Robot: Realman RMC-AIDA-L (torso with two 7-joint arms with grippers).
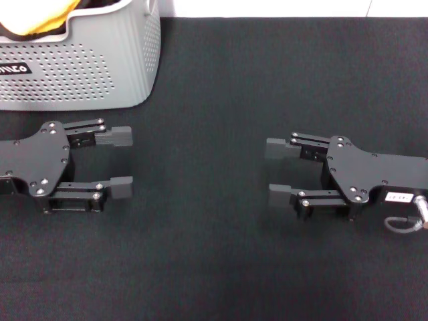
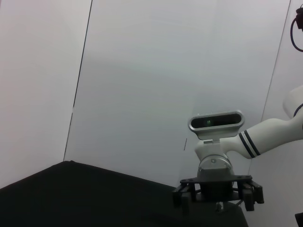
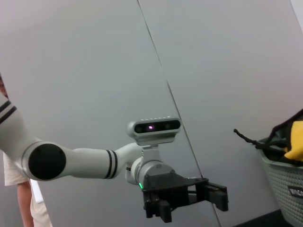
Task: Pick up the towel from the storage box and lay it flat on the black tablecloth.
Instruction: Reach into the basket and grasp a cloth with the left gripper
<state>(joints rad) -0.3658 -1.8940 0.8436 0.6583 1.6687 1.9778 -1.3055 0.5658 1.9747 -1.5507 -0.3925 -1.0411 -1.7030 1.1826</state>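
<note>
The light grey storage box (image 1: 87, 67) stands at the far left of the black tablecloth (image 1: 221, 80). A bunched yellow cloth with black edging (image 1: 33, 17) sits in the box; I cannot tell if it is the towel. It also shows in the right wrist view (image 3: 294, 142) above the box rim (image 3: 284, 175). My left gripper (image 1: 120, 162) is open and empty, well above the tablecloth just in front of the box. My right gripper (image 1: 279, 172) is open and empty at the right, facing the left one.
White wall panels (image 2: 165, 71) stand behind the table. The left wrist view shows the right gripper (image 2: 215, 195) and its wrist camera; the right wrist view shows the left gripper (image 3: 208, 196) and arm. A person's arm (image 3: 19, 194) is at that view's edge.
</note>
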